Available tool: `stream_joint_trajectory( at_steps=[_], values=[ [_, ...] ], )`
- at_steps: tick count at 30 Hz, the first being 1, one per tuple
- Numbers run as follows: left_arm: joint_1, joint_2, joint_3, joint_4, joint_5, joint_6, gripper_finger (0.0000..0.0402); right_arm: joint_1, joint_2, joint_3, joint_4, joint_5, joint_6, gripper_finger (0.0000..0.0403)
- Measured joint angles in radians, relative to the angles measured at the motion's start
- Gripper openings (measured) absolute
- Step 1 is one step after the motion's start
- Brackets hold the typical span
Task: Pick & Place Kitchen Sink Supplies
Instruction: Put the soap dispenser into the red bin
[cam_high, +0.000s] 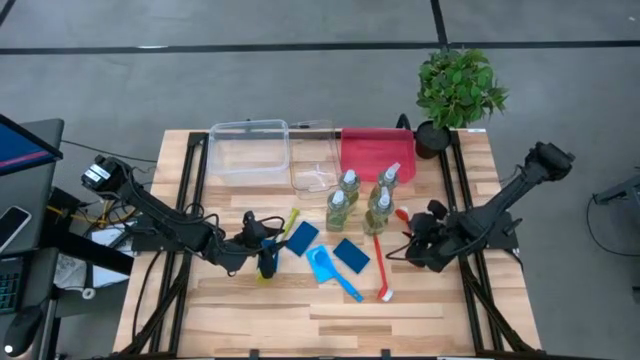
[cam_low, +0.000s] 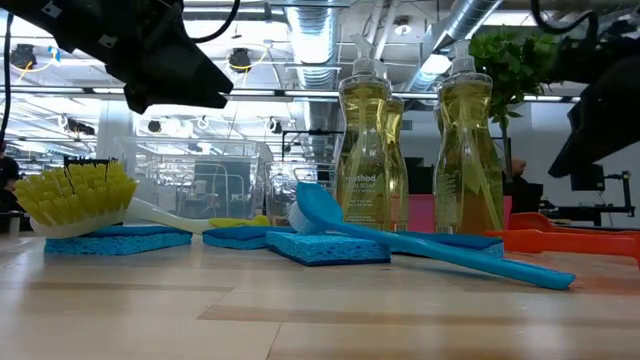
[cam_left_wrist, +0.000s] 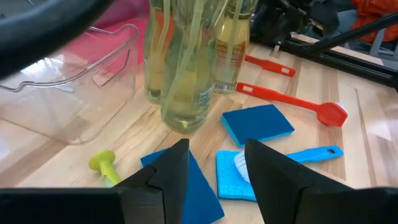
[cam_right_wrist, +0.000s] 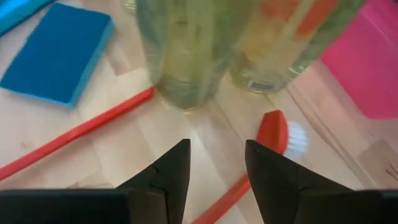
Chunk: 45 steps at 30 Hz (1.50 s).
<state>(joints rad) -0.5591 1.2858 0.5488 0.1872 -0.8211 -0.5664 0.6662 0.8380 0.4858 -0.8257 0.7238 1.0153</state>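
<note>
The four small clear pump bottles of yellow-green soap (cam_high: 362, 200), flat blue sponges (cam_high: 351, 254) and slim brushes (cam_high: 381, 262) all lay loose on my bench (cam_high: 400, 320); I judged nothing placed. My left hand (cam_high: 266, 250) and right hand (cam_high: 412, 240) hovered parted, empty.

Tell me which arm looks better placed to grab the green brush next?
Probably the left. Its tool hovers open right over the green brush on the table's left side, while the right tool sits beyond the bottles, near the red brushes.
</note>
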Motion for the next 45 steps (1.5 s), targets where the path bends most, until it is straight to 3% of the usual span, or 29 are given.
stream_joint_trajectory(
  at_steps=[5, 15, 20, 25, 31, 36, 40, 45],
  values=[
    [0.000, 0.000, 0.000, 0.023, 0.000, 0.000, 0.0158, 0.001, 0.008, 0.000, 0.079, -0.001, -0.090, 0.0136],
    [0.000, 0.000, 0.000, 0.063, 0.000, 0.012, 0.0158, 0.003, 0.006, 0.015, 0.337, -0.026, -0.428, 0.0122],
    [-0.002, 0.000, 0.000, 0.069, 0.000, 0.027, 0.0158, 0.032, 0.005, 0.090, 0.319, -0.046, -0.531, 0.0121],
    [-0.022, -0.015, -0.001, 0.073, 0.002, 0.084, 0.0158, 0.065, 0.002, 0.198, 0.184, -0.038, -0.526, 0.0118],
    [-0.029, -0.074, -0.001, 0.086, 0.000, 0.111, 0.0158, 0.094, -0.044, 0.312, -0.109, 0.143, -0.354, 0.0112],
    [-0.037, -0.113, -0.001, 0.176, 0.000, 0.249, 0.0158, 0.098, -0.129, 0.322, -0.270, 0.332, -0.217, 0.0111],
    [-0.037, -0.123, -0.001, 0.337, 0.031, 0.428, 0.0158, 0.068, -0.184, 0.320, -0.307, 0.433, -0.195, 0.0112],
    [-0.035, -0.121, -0.001, 0.461, 0.179, 0.582, 0.0158, 0.006, -0.211, 0.311, -0.291, 0.459, -0.249, 0.0112]
  ],
)
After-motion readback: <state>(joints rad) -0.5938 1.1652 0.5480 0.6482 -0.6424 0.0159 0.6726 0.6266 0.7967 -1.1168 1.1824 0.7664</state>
